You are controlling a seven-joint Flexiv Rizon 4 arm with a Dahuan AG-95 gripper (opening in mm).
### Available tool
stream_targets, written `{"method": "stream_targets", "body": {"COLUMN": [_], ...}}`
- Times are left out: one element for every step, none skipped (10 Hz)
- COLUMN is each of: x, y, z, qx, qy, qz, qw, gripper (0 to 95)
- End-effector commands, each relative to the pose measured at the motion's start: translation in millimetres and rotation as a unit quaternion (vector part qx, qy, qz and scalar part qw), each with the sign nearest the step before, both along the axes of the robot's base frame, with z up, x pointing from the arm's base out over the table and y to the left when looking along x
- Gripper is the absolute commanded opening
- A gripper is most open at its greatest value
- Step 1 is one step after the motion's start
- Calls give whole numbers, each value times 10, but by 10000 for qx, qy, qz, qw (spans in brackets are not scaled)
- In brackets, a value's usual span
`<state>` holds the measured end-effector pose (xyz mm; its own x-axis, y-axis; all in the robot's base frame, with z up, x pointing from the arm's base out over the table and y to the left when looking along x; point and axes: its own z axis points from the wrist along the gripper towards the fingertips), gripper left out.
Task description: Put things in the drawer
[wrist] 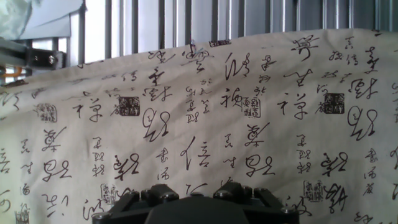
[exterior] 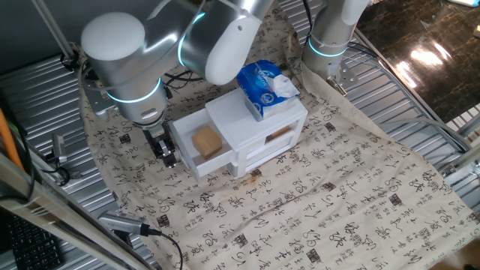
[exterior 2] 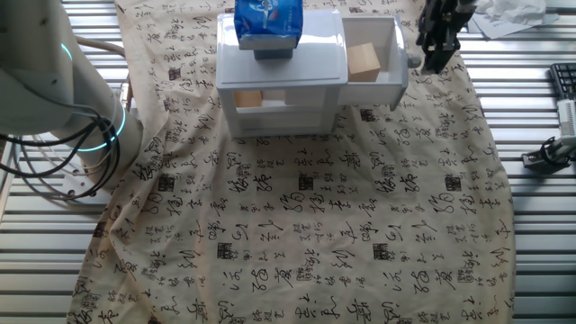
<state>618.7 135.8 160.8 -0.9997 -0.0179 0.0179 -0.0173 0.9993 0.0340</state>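
The white cabinet (exterior: pixel 259 112) stands on the printed cloth. Its upper drawer (exterior: pixel 217 162) is pulled out, and the tan block (exterior: pixel 206 141) lies inside it. In the other fixed view the block (exterior 2: pixel 364 61) sits in the open drawer (exterior 2: pixel 373 90), whose round knob (exterior 2: pixel 414 61) points right. My gripper (exterior: pixel 169 155) hangs just outside the drawer's front, fingers down near the cloth and looking shut and empty. In the other fixed view the gripper (exterior 2: pixel 437 56) is right beside the knob. The hand view shows cloth and metal rails beyond the gripper (wrist: pixel 199 191).
A blue-and-white tissue pack (exterior: pixel 267 85) lies on the cabinet top (exterior 2: pixel 267 22). The lower drawer with a tan slot (exterior: pixel 279 135) is pushed in. A second arm's base (exterior: pixel 328 41) stands behind the cabinet. A keyboard (exterior 2: pixel 565 83) and a cable plug (exterior: pixel 126 223) lie off the cloth.
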Motion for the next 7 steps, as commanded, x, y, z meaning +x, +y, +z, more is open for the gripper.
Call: {"method": "stream_targets", "body": {"x": [-12, -19, -37, -58, -83, -99, -112], "y": [-10, -13, -19, -26, -35, -40, -44], "z": [-13, -18, -25, -34, -48, -54, -60], "qx": [8, 5, 6, 3, 6, 11, 16], "qy": [35, 47, 48, 46, 42, 39, 40], "qz": [-29, -37, -44, -43, -46, -52, -61], "qw": [10000, 10000, 10000, 10000, 10000, 10000, 10000], "gripper": [570, 570, 570, 570, 570, 570, 570]}}
